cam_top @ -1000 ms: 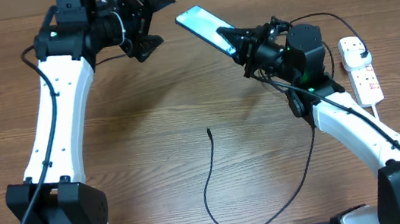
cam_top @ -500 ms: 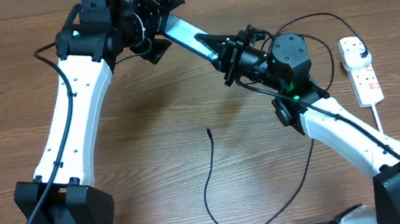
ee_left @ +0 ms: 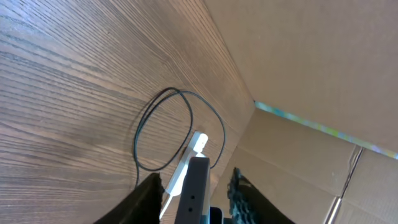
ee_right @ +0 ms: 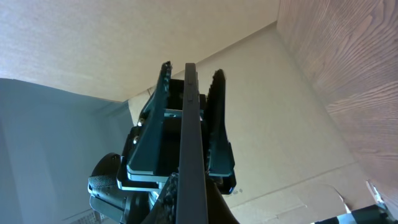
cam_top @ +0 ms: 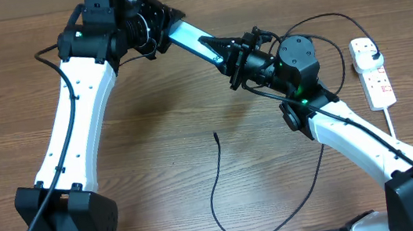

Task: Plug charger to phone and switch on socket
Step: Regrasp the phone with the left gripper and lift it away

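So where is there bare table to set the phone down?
The widest bare patch of table lies mid-table, between the left arm and the charger. Another patch sits left of that arm. The right side is crowded: the right arm, the charger's loop and the socket.

The overhead camera looks down at a slant from high above the phone (cam_top: pixel 194 37), taking in much of the worktop (cam_top: pixel 159 113). The left wrist camera sits close at one end of the phone, looking along it between its own fingers (ee_left: pixel 147 200) toward the worktop and a cardboard wall (ee_left: pixel 298 56). The right wrist camera looks edge-on along the phone from the opposite end, so all three views share it.
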Motion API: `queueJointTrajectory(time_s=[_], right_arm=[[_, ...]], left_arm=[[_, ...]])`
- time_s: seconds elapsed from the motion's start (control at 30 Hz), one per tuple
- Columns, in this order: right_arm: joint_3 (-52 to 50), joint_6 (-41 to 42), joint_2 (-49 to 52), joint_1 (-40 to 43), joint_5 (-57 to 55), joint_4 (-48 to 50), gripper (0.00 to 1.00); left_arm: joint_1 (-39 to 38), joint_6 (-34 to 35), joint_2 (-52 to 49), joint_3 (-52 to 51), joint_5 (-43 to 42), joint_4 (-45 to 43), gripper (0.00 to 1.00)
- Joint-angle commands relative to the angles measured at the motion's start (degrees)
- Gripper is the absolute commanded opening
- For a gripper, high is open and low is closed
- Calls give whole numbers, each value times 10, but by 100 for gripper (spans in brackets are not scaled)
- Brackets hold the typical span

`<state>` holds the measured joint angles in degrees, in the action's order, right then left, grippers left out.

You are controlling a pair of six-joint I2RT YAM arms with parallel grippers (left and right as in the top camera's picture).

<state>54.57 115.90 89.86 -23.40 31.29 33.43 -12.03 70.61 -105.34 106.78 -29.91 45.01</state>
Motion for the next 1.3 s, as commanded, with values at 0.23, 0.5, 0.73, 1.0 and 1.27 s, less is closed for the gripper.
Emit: queueJointTrajectory(time_s=[0.23,0.5,0.73,1.0,1.27], right_arm=[[10,45,-5,-2,14,13,4],[10,45,-5,-2,21,12,4],[10,37,-5,-2,30,12,67],[10,-52,-5,29,88,3,100],[10,-177,-5,98,196,-53,100]], left_arm=[[-15,1,6,6,5,-1,5],[-23,1,6,6,7,0,4],[-22,1,6,6,7,0,4],[23,-38,6,6,-4,4,4],[128,-120,6,6,-113,18,4]])
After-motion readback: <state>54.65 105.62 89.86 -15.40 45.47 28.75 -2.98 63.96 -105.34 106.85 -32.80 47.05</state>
